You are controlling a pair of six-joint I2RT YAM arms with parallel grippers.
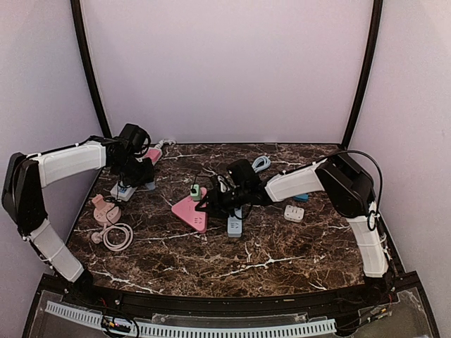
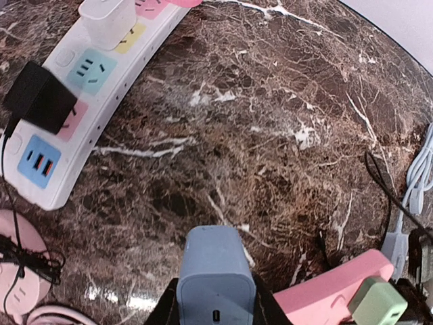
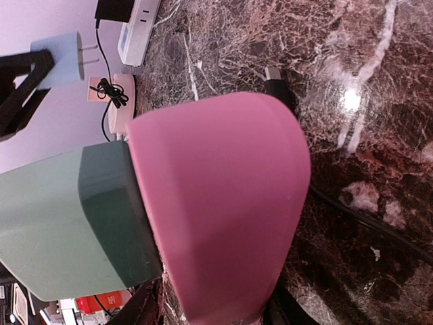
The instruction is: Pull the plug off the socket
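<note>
We are clenching the left gripper (image 2: pixel 216 308) on the blue plug (image 2: pixel 215 267), holding it aloft with prongs bare, apart from the white power strip (image 2: pixel 125 76). The right gripper (image 1: pixel 217 199) is straddling the pink socket (image 3: pixel 223 203); we cannot tell if its jaws are gripping

Two pink sockets (image 1: pixel 189 211) (image 1: pixel 104 209), one white strip (image 2: pixel 128 81), perhaps four plug adapters (image 2: pixel 215 274) (image 2: pixel 379 305) (image 2: pixel 107 17) (image 2: pixel 39 96)

A table (image 1: pixel 282 260) topped in dark brown marble veined with white is enclosed on three sides. Behind it a pale lilac back wall (image 1: pixel 225 70) is seen. It is flanked by a left panel (image 1: pixel 35 84) and a right panel (image 1: pixel 416 105) of the same tone. A left pole (image 1: pixel 88 63) and a right pole (image 1: pixel 364 70), both black, are set at its rear corners. A white slotted strip (image 1: pixel 190 327) is mounted along its near edge. A bright glare (image 3: pixel 352 98) is reflected in its top.
</note>
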